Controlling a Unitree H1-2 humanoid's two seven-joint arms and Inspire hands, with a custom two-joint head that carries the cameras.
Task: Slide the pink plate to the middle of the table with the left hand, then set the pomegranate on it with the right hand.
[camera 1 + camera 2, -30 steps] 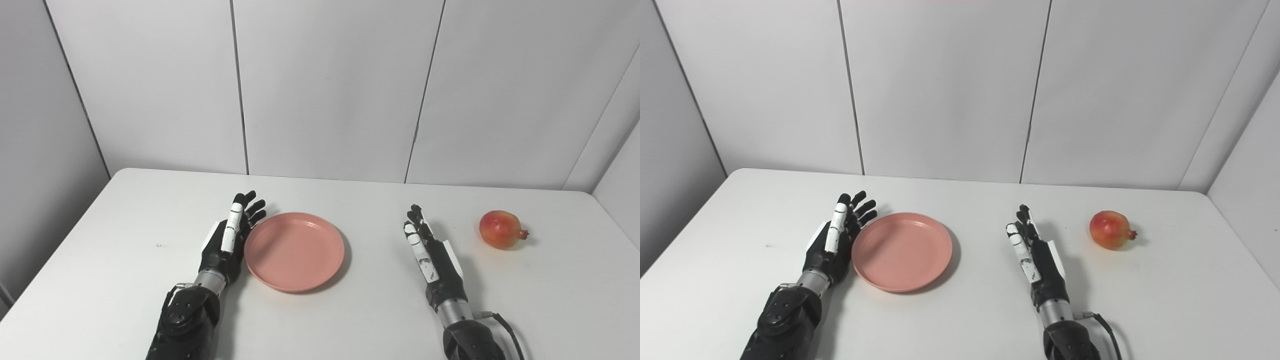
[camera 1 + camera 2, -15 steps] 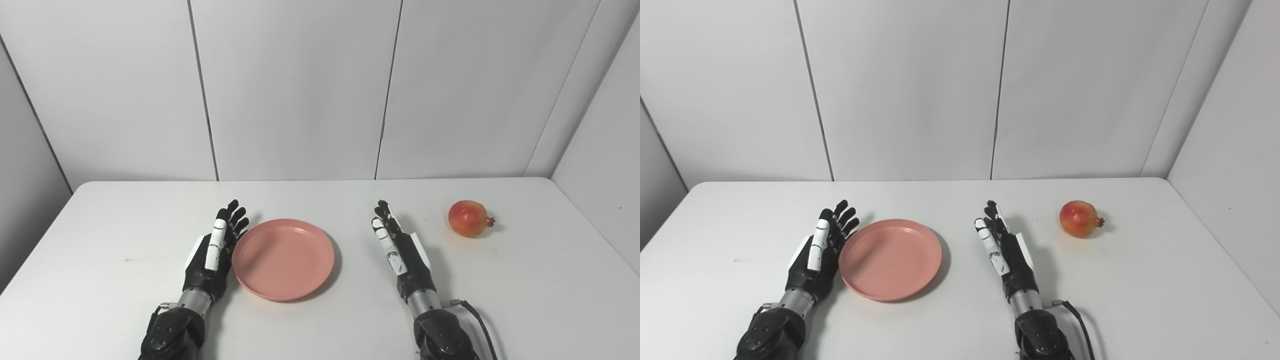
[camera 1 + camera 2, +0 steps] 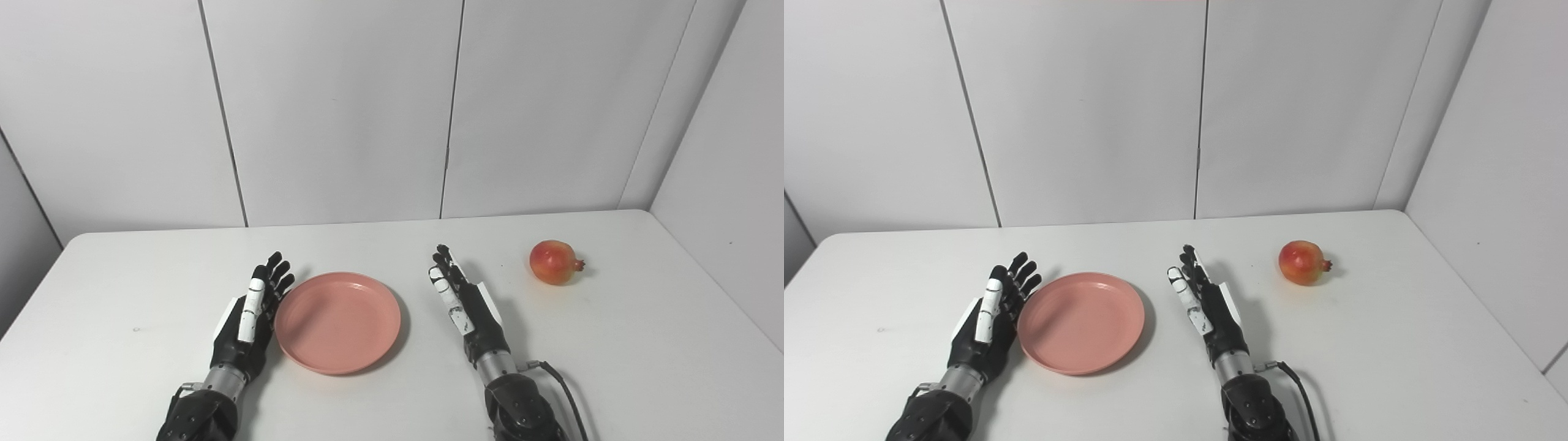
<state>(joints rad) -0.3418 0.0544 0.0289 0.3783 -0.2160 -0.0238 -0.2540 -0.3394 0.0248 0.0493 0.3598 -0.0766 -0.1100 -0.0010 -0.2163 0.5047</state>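
The pink plate (image 3: pixel 338 322) lies flat on the white table (image 3: pixel 643 343), a little left of the middle. My left hand (image 3: pixel 248 321) is open, on edge, with its palm against the plate's left rim. My right hand (image 3: pixel 468 309) is open and empty, on edge, to the right of the plate with a gap between them. The pomegranate (image 3: pixel 553 262) sits red and yellow at the far right of the table, well beyond my right hand. It also shows in the right eye view (image 3: pixel 1302 262).
White wall panels (image 3: pixel 343 104) stand behind the table's far edge, and a side wall (image 3: pixel 729 153) closes the right. A black cable (image 3: pixel 566 398) runs from my right wrist.
The camera has swung right, so the whole picture has shifted left. My left hand and the plate have moved right together, closer to my right hand and the pomegranate.
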